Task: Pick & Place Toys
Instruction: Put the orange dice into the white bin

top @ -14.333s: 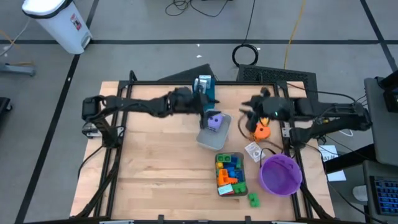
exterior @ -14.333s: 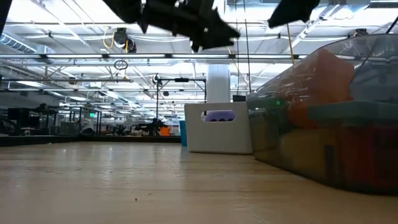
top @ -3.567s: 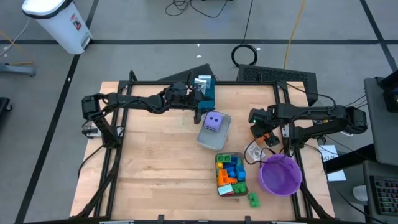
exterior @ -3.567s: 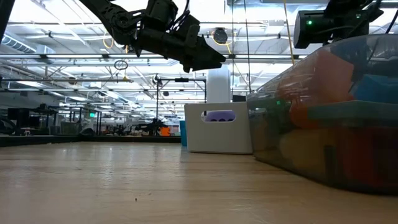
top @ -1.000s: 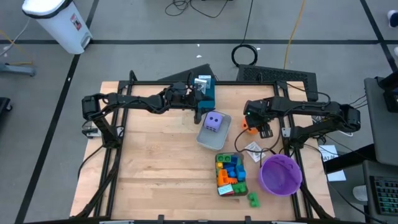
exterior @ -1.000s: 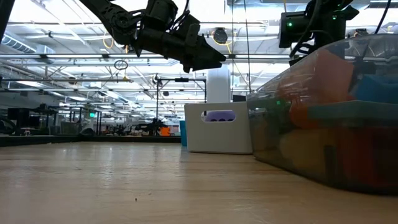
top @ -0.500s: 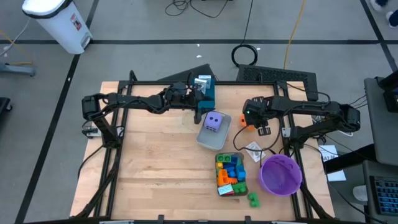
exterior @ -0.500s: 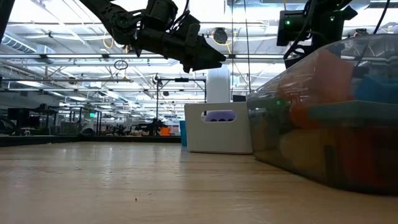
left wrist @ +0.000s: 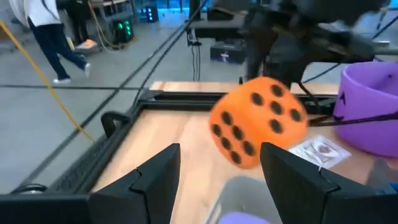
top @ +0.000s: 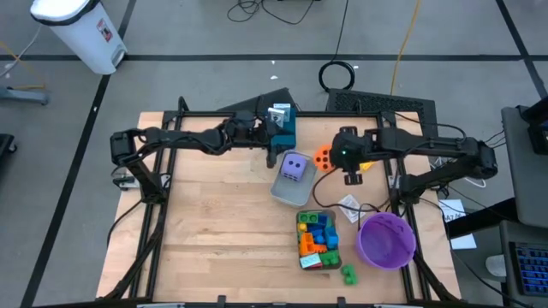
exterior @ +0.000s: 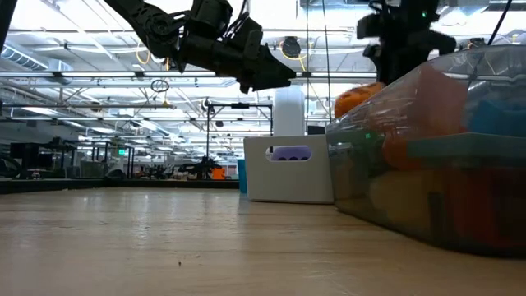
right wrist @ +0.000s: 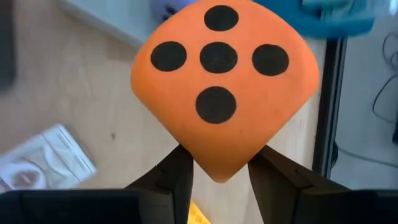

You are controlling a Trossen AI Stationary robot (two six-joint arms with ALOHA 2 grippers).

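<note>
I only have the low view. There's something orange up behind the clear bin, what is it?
Observer: An orange die with black dots, gripped by the right gripper.
Operator: Where over the table?
Observer: Beside the grey tray holding the purple die, on its right-arm side.
Operator: And the left gripper?
Observer: The left gripper is open and holds nothing, near that tray's far end.

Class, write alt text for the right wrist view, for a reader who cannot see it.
An orange die with black dots fills the view, pinched at its lower corner by the right gripper, with its five-dot face towards the camera. Below it lies the wooden table, with a small clear packet lying on it.
</note>
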